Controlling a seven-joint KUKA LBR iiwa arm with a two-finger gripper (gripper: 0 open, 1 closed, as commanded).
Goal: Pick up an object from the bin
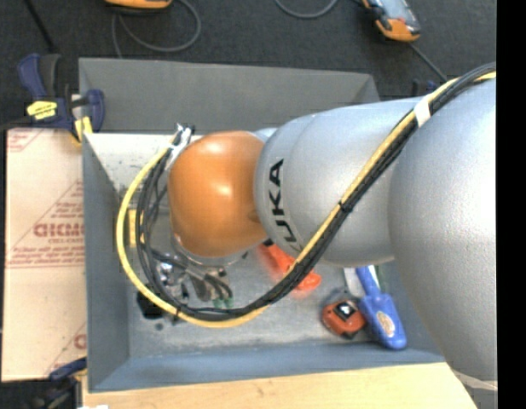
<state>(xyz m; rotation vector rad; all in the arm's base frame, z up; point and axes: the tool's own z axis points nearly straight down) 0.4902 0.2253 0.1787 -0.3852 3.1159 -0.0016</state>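
The silver arm (356, 186) reaches left, wrist down in the bin (245, 348); end effector (193, 284) state: cannot tell.

Bin floor (280, 329) lies bare beside the orange-black gadget (342, 318) and blue handle (384, 313).

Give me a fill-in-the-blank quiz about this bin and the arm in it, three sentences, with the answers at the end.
1. In this view the gripper is down over the ____ side of the grey bin.
2. The rounded cover on the robot's wrist is coloured ____.
3. Beside the small orange-and-black thing near the bin's front wall lies a tool whose handle is ____.

Missing words: left; orange; blue.
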